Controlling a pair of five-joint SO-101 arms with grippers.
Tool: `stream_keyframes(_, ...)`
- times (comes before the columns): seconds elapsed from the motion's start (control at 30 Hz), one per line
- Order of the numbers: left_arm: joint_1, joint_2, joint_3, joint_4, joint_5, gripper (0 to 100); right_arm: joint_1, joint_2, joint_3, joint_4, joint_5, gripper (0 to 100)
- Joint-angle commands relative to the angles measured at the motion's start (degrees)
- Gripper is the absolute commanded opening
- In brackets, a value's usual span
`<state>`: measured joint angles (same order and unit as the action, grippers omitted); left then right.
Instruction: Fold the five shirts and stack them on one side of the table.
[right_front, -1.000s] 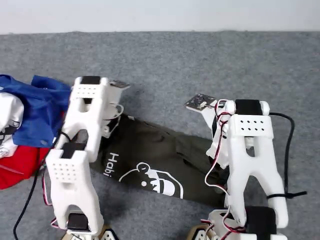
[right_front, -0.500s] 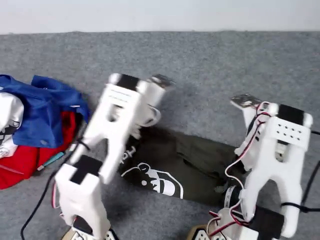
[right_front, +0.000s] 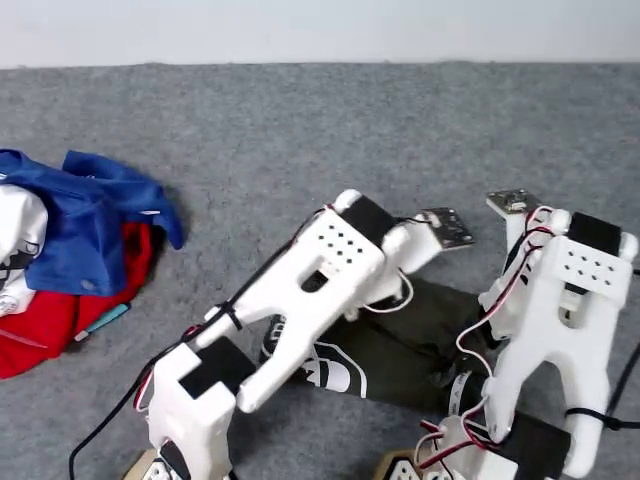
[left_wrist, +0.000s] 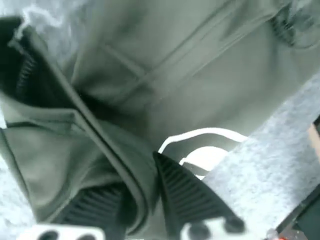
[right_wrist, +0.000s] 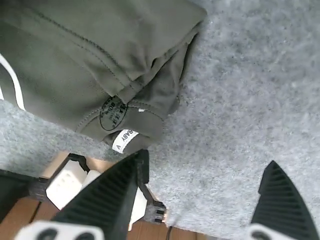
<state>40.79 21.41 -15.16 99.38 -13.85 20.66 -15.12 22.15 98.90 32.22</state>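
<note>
A dark olive shirt (right_front: 385, 352) with a white print (right_front: 325, 368) lies on the grey mat between the two arms. My left gripper (left_wrist: 142, 200) is shut on a folded edge of this shirt (left_wrist: 165, 75), with cloth bunched between its ribbed pads (left_wrist: 182, 192). In the high view the left arm (right_front: 320, 280) stretches diagonally across the shirt toward the right arm (right_front: 560, 300). My right gripper (right_wrist: 195, 200) is open above bare mat, just beside the shirt's collar corner and its label (right_wrist: 125, 137). A heap of blue (right_front: 80, 225), white (right_front: 15, 240) and red (right_front: 50, 315) shirts sits at the left edge.
Grey mat (right_front: 300, 130) covers the table, with open room at the back and centre. A thin teal object (right_front: 100, 322) lies by the red shirt. The table's front edge and an arm base (right_wrist: 72, 182) are close under the right gripper.
The left arm has swung from the shirt's left end across to the right, dragging that edge over the shirt. The right arm shifted a little to the right.
</note>
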Motion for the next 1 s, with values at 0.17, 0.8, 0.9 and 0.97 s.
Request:
stream_keyframes(0.17, 3.0, 4.6, -11.8, -0.4, -0.4, 1, 13.0, -9.3, -0.6, -0.8, -2.6, 34.0)
stream_keyframes(0.8, 16.5, 17.9, -25.8, 1.1, 1.2, 1, 34.5, -37.5, 16.0, 0.0, 5.1, 33.9)
stream_keyframes(0.9, 16.6, 18.2, -25.3, 1.1, 1.2, 1, 35.9, -37.3, 16.0, 0.0, 5.1, 33.9)
stream_keyframes(0.97, 16.7, 18.0, -25.7, 1.0, 1.2, 2, 36.3, -37.3, 16.0, 0.0, 4.8, 33.9)
